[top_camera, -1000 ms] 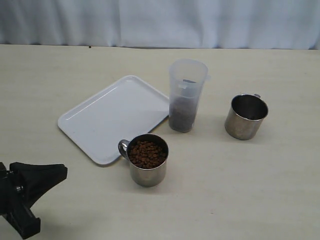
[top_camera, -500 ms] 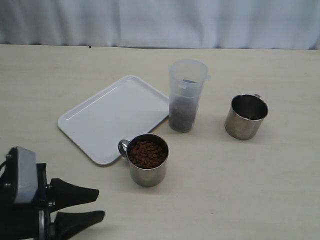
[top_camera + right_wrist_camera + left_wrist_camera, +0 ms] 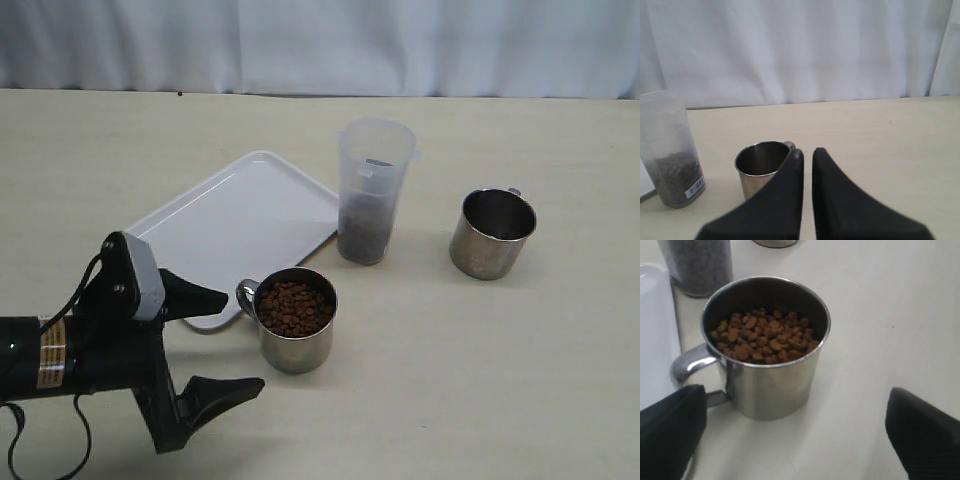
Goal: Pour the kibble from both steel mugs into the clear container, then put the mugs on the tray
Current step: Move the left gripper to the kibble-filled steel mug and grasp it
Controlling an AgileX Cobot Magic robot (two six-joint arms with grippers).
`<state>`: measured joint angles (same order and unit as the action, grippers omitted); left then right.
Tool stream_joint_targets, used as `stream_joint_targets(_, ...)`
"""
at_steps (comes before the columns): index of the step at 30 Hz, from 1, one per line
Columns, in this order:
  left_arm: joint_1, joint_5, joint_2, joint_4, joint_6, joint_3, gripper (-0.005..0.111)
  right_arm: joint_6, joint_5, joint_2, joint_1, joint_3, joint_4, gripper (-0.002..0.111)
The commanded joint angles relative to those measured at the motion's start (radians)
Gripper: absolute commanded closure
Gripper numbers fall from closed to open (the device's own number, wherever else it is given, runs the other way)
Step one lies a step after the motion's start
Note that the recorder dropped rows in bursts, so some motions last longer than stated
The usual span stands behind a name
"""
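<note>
left pincer (image 3: 243,340) wide open, near full steel mug (image 3: 297,348) | right pincer (image 3: 806,151) closed (holds nothing)

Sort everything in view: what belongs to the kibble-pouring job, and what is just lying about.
For the job: full mug, its kibble, empty mug, container holding some kibble, tray.
Just surroundings: table, curtain.

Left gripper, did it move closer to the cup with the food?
Yes. The left gripper moved right from the bottom-left corner, toward the full steel mug, which stayed put.
</note>
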<state>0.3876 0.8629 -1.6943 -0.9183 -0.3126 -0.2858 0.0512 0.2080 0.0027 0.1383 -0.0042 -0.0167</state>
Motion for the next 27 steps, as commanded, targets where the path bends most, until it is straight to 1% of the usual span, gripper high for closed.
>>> stream_joint_targets(1, 0.008, -0.077, -0.003, -0.049, -0.088, -0.07, 0.027, -0.006, 0.003, -0.003, 0.003, 0.004, 0.002, 0.103)
stream_joint_targets(8, 0.008, -0.087, -0.003, -0.073, -0.09, -0.09, 0.027, -0.006, 0.003, -0.003, 0.003, 0.004, 0.002, 0.103)
stream_joint_targets(11, 0.008, -0.094, -0.003, -0.144, -0.169, -0.09, 0.027, -0.006, 0.003, -0.003, 0.003, 0.004, 0.002, 0.103)
stream_joint_targets(13, 0.008, -0.094, -0.003, -0.179, -0.182, -0.09, 0.027, -0.006, 0.003, -0.003, 0.003, 0.004, 0.002, 0.103)
stream_joint_targets(19, 0.008, -0.091, -0.023, -0.169, -0.186, -0.09, 0.027, -0.006, 0.003, -0.003, 0.003, 0.004, 0.002, 0.103)
stream_joint_targets(24, 0.008, -0.084, -0.081, -0.172, -0.182, -0.134, 0.027, -0.006, 0.003, -0.003, 0.003, 0.004, 0.002, 0.103)
stream_joint_targets(27, 0.008, -0.087, -0.094, -0.169, -0.132, -0.161, 0.027, -0.006, 0.003, -0.003, 0.003, 0.004, 0.002, 0.103)
